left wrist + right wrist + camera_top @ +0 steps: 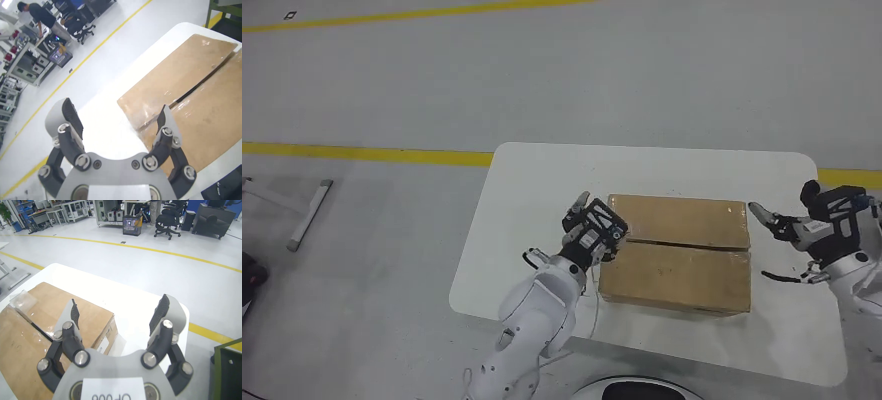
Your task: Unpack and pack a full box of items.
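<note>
A brown cardboard box (677, 250) lies on the white table (542, 190). Its two top flaps are down and meet at a dark seam along its length. My left gripper (594, 208) is at the box's left end and stands open. In the left wrist view, one of the left gripper's (115, 106) fingers hangs over the box (189, 85) near the seam's end. My right gripper (762, 242) is open just off the box's right end. In the right wrist view it (118, 302) is above the corner of the box (47, 298). Neither gripper holds anything.
Clear tape remnants (22, 300) stick up at the box's far end. Bare tabletop lies behind the box (642, 165) and at the near right (802, 340). A dark green frame (226, 361) stands beside the table. A metal leg (307, 215) lies on the floor to the left.
</note>
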Robot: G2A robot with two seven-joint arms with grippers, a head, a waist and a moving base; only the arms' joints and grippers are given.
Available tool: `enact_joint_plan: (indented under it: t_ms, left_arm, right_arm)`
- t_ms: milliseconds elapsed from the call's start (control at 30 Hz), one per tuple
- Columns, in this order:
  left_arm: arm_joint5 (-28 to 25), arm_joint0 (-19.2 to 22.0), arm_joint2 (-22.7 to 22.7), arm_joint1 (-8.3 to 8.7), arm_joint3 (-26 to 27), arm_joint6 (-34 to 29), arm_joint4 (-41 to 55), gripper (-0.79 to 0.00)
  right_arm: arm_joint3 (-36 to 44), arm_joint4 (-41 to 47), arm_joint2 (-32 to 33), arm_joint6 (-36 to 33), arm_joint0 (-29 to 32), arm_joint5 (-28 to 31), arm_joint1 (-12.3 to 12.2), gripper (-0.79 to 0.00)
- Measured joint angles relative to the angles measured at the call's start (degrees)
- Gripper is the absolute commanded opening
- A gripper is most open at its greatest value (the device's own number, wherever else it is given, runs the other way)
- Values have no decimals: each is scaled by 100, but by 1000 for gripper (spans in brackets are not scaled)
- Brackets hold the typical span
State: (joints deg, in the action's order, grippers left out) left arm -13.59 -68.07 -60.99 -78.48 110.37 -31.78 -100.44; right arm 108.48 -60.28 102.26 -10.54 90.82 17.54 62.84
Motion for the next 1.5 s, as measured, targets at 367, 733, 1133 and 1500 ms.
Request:
enact_joint_plan:
  t_ms: [367,733,1133,1500]
  left_arm:
    - [138,-1046,-1272,133,268,-350,1067,0]
    - [89,-1193,-1466,166,244,-390,1444,0]
    - [88,-1192,-1466,166,244,-390,1443,0]
    - [88,-1192,-1466,166,244,-390,1443,0]
  right_arm:
    - [611,-787,-617,-246,-47,1116,-54,0]
    - [384,-1622,-1673,-30,-482,1266,-15,0]
    - [427,-1624,-1697,40,-470,1193,-10,0]
    - [-218,-2260,-2644,-207,-1236,843,93,-83]
